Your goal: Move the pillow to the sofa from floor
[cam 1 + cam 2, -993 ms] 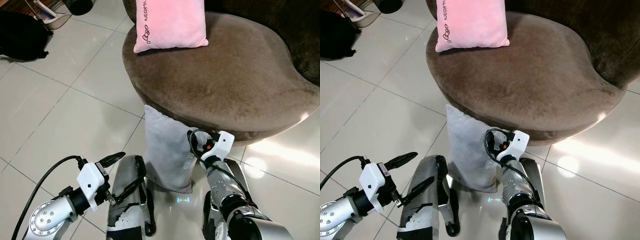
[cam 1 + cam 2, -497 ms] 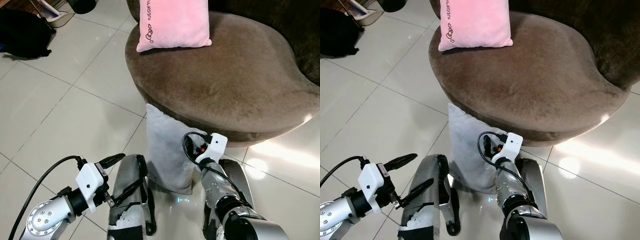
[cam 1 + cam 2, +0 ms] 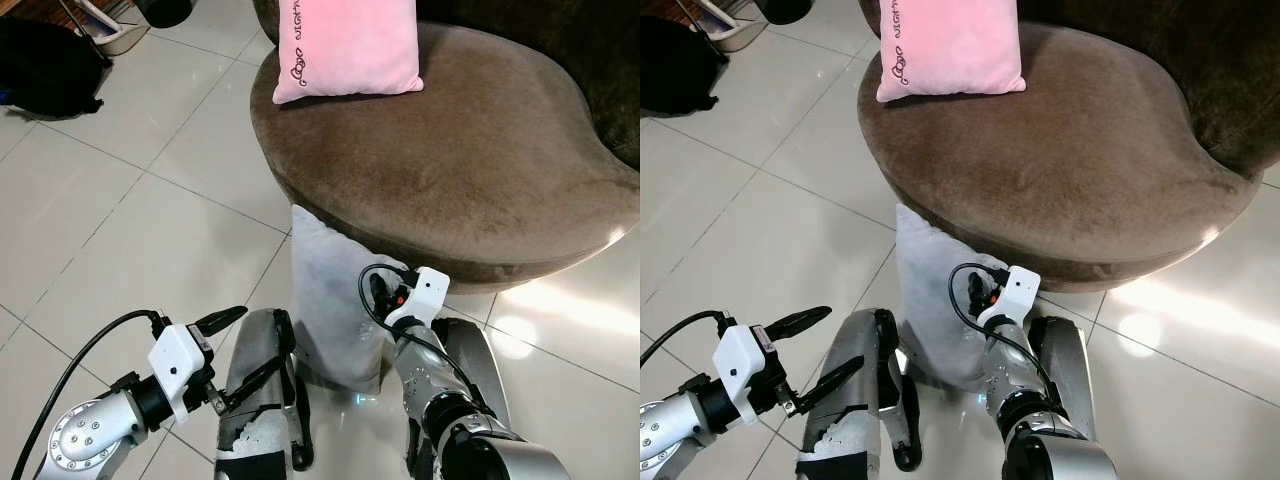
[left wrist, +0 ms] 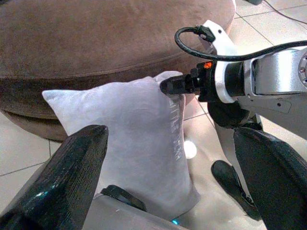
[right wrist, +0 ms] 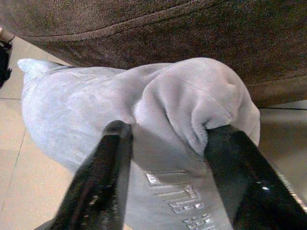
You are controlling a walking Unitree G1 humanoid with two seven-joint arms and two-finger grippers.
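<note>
A grey pillow (image 3: 330, 300) stands upright on the tile floor and leans against the front of the round brown sofa (image 3: 480, 150). My right gripper (image 5: 168, 129) is at the pillow's upper right corner. Its black fingers (image 5: 103, 177) sit on either side of a bunched fold of grey fabric and are not yet shut on it. The left wrist view shows that same gripper (image 4: 172, 85) at the pillow's corner. My left gripper (image 3: 255, 340) hovers low to the left of the pillow, open, holding nothing and apart from the pillow.
A pink pillow (image 3: 345, 45) lies on the sofa seat at the back left. My own legs and feet (image 3: 255, 400) stand just in front of the grey pillow. A black bag (image 3: 45, 80) sits on the floor far left.
My right gripper has moved left and slightly back at the pillow's upper corner and is not yet shut on the fabric. The left arm has barely moved. The camera shifted slightly.
</note>
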